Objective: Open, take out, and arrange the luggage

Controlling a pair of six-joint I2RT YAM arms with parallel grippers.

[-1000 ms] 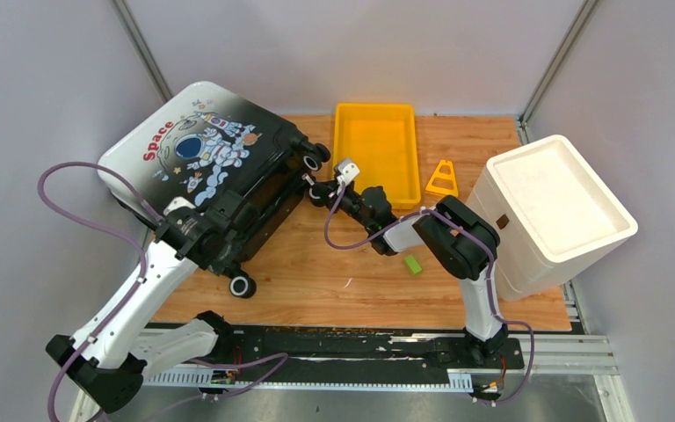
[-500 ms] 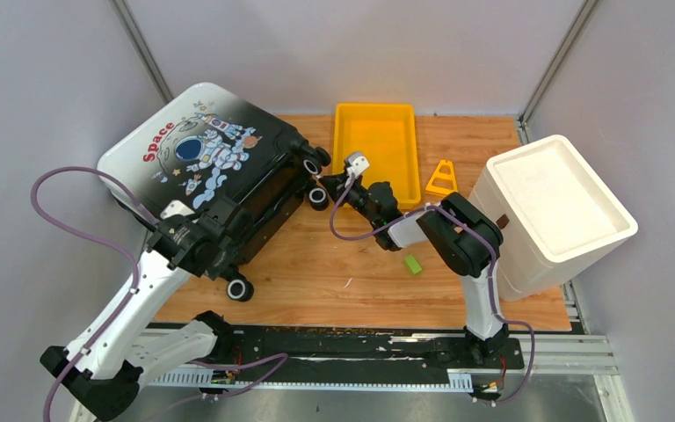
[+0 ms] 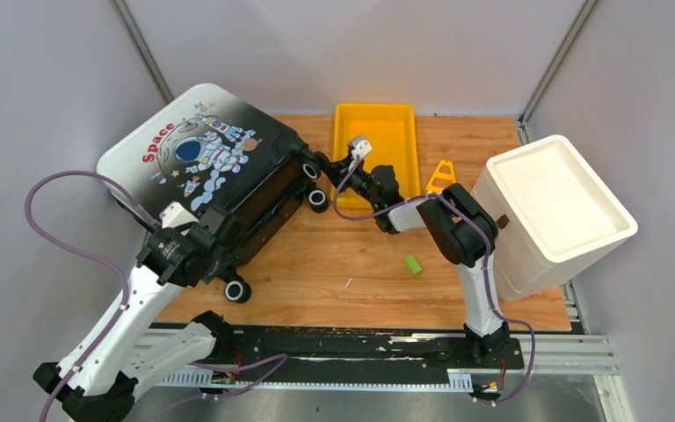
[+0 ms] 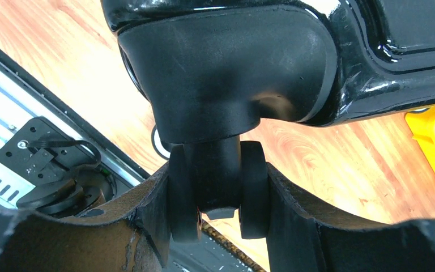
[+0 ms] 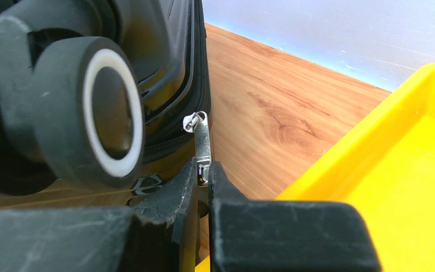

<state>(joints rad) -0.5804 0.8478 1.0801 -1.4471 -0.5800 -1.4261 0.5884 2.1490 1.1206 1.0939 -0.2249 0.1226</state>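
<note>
Dragged zipper pull (image 5: 202, 139) on toward 12 o'clock past wheel end of luggage (image 3: 211, 149), tilted at 10 o'clock on bench (image 3: 360, 264). Right pincer (image 5: 203, 170) clenched on pull; left pincer (image 4: 218, 195) grasping caster (image 4: 252, 192), bracing. Unzipping step, likely early. Next: same drag, pinch held.

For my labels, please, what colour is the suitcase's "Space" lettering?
Red lettering on the white-to-black suitcase; best in the top external view.

This is a robotics lab test cell: plain pale wall panels (image 3: 343, 44) framed by bare aluminium posts (image 3: 141, 48) enclose a wooden tabletop (image 3: 343, 255), at whose near edge the left arm (image 3: 132, 303) and the right arm (image 3: 477, 294), trailing purple cables (image 3: 61, 175), are bolted to a black base plate (image 3: 360, 341) on slotted metal rails (image 3: 562, 347).
</note>
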